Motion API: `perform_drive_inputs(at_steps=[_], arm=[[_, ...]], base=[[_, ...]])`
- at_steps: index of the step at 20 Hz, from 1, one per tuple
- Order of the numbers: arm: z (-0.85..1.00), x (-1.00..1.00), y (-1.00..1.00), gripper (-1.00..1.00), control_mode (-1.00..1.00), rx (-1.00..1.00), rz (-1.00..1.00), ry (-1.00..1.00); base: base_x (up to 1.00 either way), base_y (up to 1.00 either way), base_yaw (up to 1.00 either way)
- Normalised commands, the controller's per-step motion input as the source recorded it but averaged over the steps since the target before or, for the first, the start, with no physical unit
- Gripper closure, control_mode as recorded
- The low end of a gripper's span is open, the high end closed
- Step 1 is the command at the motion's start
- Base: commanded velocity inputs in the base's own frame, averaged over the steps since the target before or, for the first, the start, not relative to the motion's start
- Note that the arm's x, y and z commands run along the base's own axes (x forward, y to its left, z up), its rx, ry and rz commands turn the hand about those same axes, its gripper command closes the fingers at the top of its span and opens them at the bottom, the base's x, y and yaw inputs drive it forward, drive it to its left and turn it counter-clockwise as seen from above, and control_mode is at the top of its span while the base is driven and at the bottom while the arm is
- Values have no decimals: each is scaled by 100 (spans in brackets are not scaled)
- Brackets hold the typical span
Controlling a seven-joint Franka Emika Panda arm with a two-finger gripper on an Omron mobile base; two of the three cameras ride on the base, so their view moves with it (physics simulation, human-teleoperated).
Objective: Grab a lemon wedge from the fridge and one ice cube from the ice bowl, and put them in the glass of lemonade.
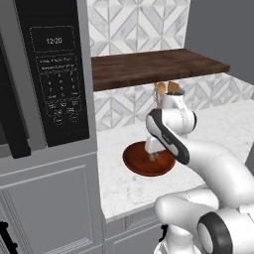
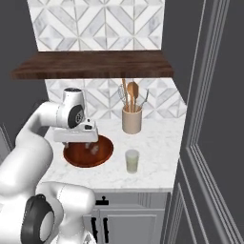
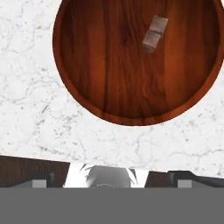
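The white arm's tool (image 2: 88,145) hangs open over the wooden ice bowl (image 2: 76,159) on the marble tabletop (image 2: 157,143). Two ice cubes (image 3: 154,33) lie inside. The glass of lemonade (image 2: 132,161) stands just beside.

The ice bowl (image 3: 109,83) is reddish-brown wood with darker grain streaks, and the two ice cubes (image 3: 154,33) in it look pale greyish-brown and translucent. The counter (image 2: 157,143) is white marble with faint grey veins. The glass of lemonade (image 2: 132,161) holds pale yellow-green liquid. The crock (image 2: 132,120) is beige, with tan wooden spoons. The shelf (image 1: 154,67) is dark brown wood. The wall tiles (image 1: 139,22) show grey-and-white diamonds. The microwave (image 1: 54,69) is black.
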Motion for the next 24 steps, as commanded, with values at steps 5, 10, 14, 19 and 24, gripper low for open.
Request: perform_drive_inputs(at_steps=[5, 10, 14, 19, 24], arm=[[-54, 31, 22, -100, -100, 0, 0, 0], [-39, 48, 6, -100, -100, 0, -6, 2], [-23, 54, -9, -100, -100, 0, -16, 9], [-21, 24, 0, -100, -100, 0, -12, 1], [-20, 1, 1, -100, -100, 0, -5, 0]], base=[[0, 0, 0], [0, 0, 0], [0, 0, 0], [0, 0, 0], [0, 0, 0]])
